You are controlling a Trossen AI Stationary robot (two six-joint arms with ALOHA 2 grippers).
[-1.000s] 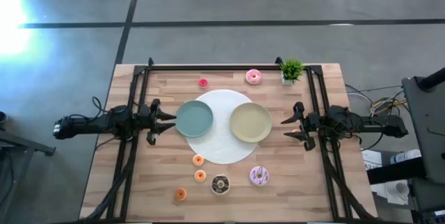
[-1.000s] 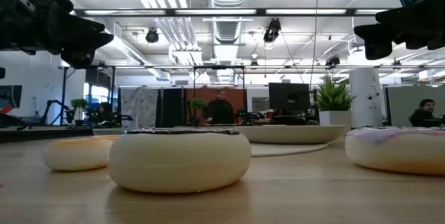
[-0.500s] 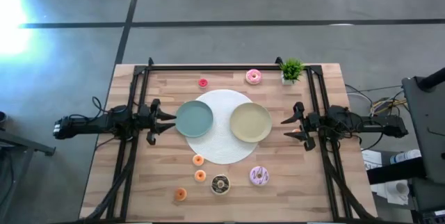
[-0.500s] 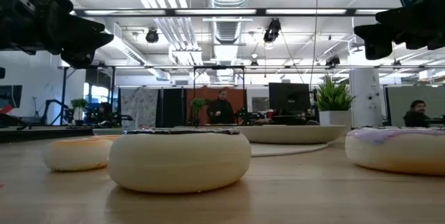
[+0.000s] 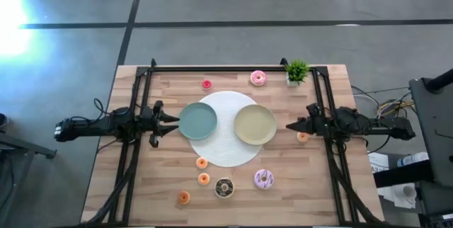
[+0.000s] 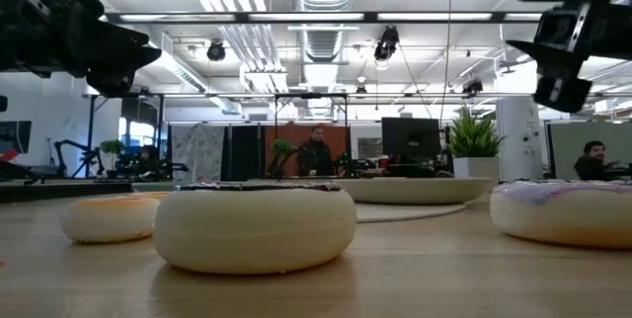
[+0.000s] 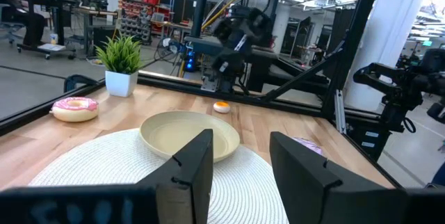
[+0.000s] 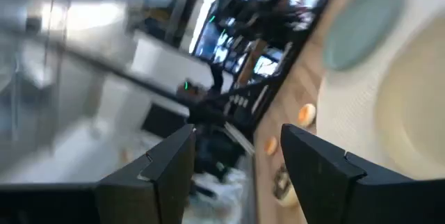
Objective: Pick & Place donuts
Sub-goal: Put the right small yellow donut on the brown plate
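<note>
Both grippers hover open above the table and touch nothing. My left gripper (image 5: 170, 122) (image 7: 240, 161) is beside the blue-grey plate (image 5: 197, 121). My right gripper (image 5: 291, 125) (image 8: 236, 154) is beside the yellow-green plate (image 5: 255, 124), rolled onto its side. A tiny orange donut (image 5: 302, 137) (image 7: 221, 107) lies on the wood just under it. The pink-iced donut (image 5: 258, 78) and a tiny red donut (image 5: 207, 84) lie near the far edge. The chocolate donut (image 5: 224, 187), the lilac donut (image 5: 264, 179) and three tiny orange ones (image 5: 202, 162) lie near the near edge.
Both plates sit on a round white mat (image 5: 226, 150) at the table's middle. A small potted plant (image 5: 296, 71) stands at the far right corner. Black frame rails (image 5: 233, 68) run along the far edge and both sides. People show in the room beyond the table.
My right gripper has rolled about its own long axis by roughly a quarter turn while staying beside the yellow-green plate. Its fingers, spread level before, now stand one over the other. The tiny orange donut under it has come into sight.
</note>
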